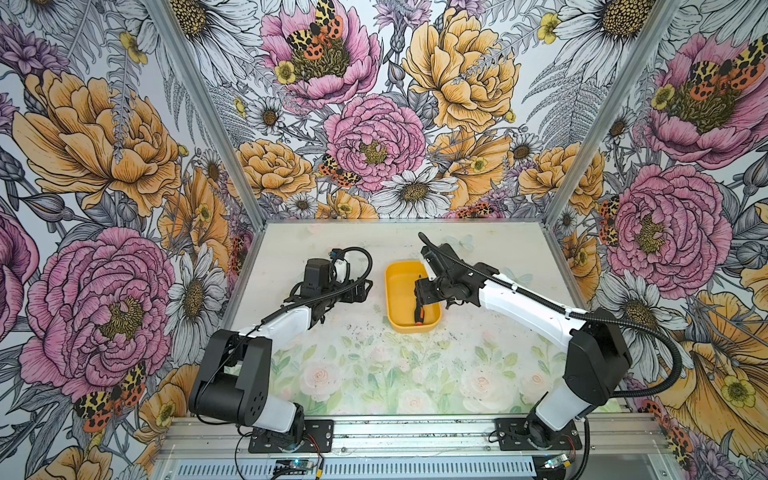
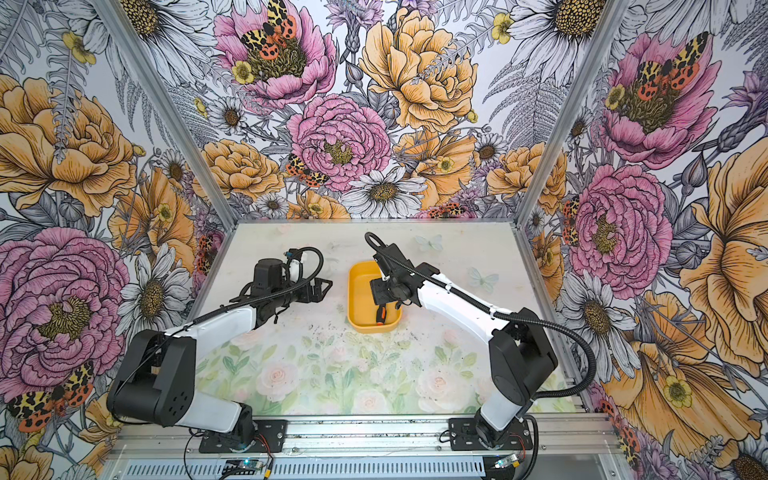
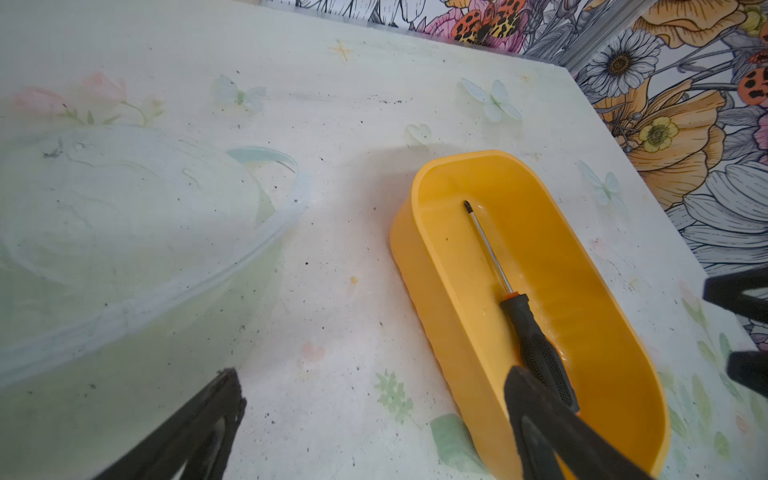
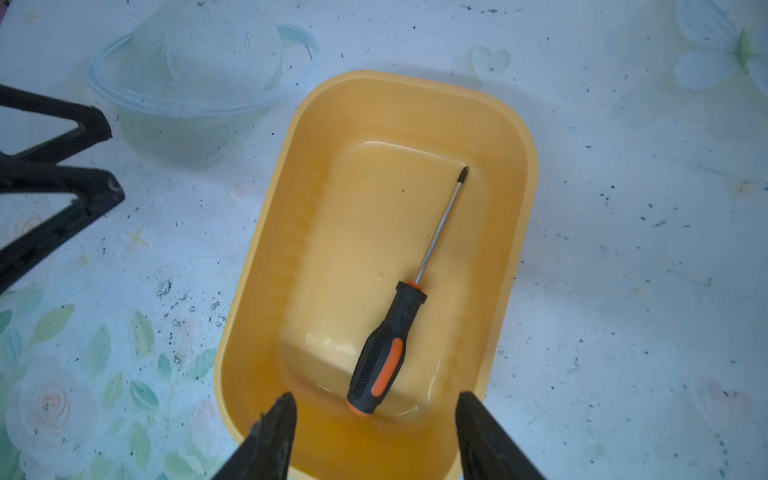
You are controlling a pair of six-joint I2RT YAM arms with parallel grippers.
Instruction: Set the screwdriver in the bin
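Observation:
The screwdriver (image 4: 386,353) lies flat on the floor of the yellow-orange bin (image 4: 266,291), with its black-and-orange handle toward the bin's near end and its thin shaft toward the far end. In both top views its handle (image 1: 418,316) (image 2: 380,316) shows below my right gripper (image 1: 419,291) (image 2: 376,293), which hovers over the bin (image 1: 399,328) (image 2: 365,326). The right gripper (image 4: 376,399) is open and holds nothing, its fingers apart above the handle's end. My left gripper (image 1: 365,286) (image 3: 374,374) is open and empty, just left of the bin (image 3: 449,299); the screwdriver (image 3: 536,345) also shows in that view.
The bin stands a little right of the middle of a pale floral table mat (image 1: 374,374) flecked with dark specks. Flower-patterned walls (image 1: 374,124) with metal corner posts close the table at the back and both sides. Both arm bases sit on the front rail (image 1: 415,432).

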